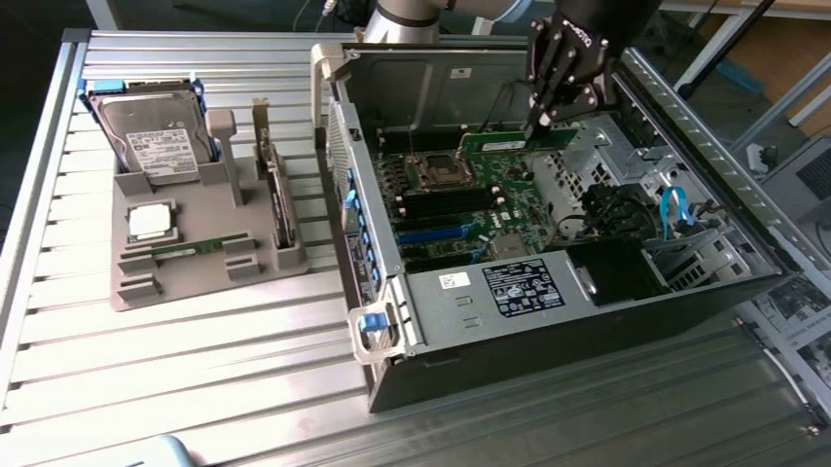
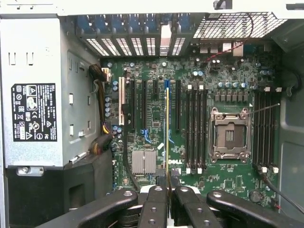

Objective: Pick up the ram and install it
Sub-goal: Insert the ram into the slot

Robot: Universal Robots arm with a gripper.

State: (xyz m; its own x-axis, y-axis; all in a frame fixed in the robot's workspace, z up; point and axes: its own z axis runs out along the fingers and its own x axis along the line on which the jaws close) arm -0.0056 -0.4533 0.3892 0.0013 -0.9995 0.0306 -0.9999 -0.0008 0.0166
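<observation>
Ram [image 1: 517, 142]: thin, flat green stick, clamped edge-on between the narrowed black metal fingers of the gripper [image 1: 556, 119], held above the green motherboard [image 1: 481, 195] inside the open grey steel computer case [image 1: 546, 321]. Identical twin [image 1: 198, 247] seated in the grey moulded tray [image 1: 136, 287], exterior view's left.

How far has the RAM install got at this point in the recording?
Done: the ram is picked up, clamped in the gripper and carried inside the open computer case. Its twin lies in the grey parts holder on the table. In hand: the stick hangs above the motherboard, seen edge-on in the wrist view. Left: it is not yet seated; the memory slots beside the CPU socket look empty.
</observation>
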